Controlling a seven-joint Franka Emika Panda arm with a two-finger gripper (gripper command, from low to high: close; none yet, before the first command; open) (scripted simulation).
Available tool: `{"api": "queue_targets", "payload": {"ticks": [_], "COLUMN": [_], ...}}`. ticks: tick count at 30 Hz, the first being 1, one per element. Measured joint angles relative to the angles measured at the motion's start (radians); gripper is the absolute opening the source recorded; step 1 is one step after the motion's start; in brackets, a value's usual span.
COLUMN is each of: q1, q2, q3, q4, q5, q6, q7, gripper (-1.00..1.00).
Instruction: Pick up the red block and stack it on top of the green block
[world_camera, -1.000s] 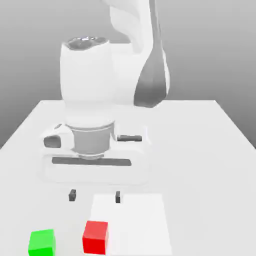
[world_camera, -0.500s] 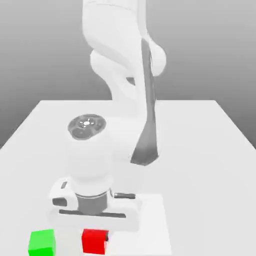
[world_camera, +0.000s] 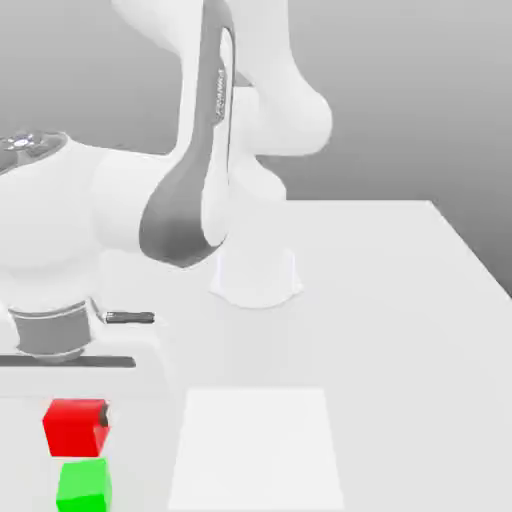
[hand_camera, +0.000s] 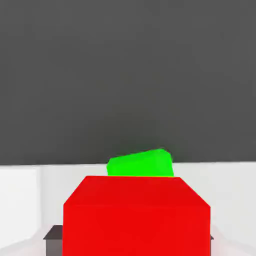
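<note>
Red block (world_camera: 75, 428) has shifted toward the exterior view's left and up since the earlier frame, off the white square's (world_camera: 257, 450) near-left corner area. Claw (world_camera: 76, 420) is clamped on it, one pad (hand_camera: 53, 241) at each side. Green block (world_camera: 84, 487) sits where it was, just below red in the exterior view; contact between them can't be judged. Hand view has green partly hidden behind red. Arm (world_camera: 185, 205) leans to the exterior view's left, over the pale table (world_camera: 400, 340).
</note>
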Motion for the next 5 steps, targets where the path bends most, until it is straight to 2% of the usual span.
{"api": "queue_targets", "payload": {"ticks": [1, 2, 5], "q1": [-0.009, -0.014, -0.014], "q2": [0.034, 0.06, 0.06], "q3": [0.009, 0.015, 0.015], "q4": [0.003, 0.004, 0.004], "q5": [0.008, 0.016, 0.016], "q6": [0.03, 0.055, 0.055], "q7": [-0.007, -0.014, -0.014], "gripper": [-1.0, 1.0, 1.0]}}
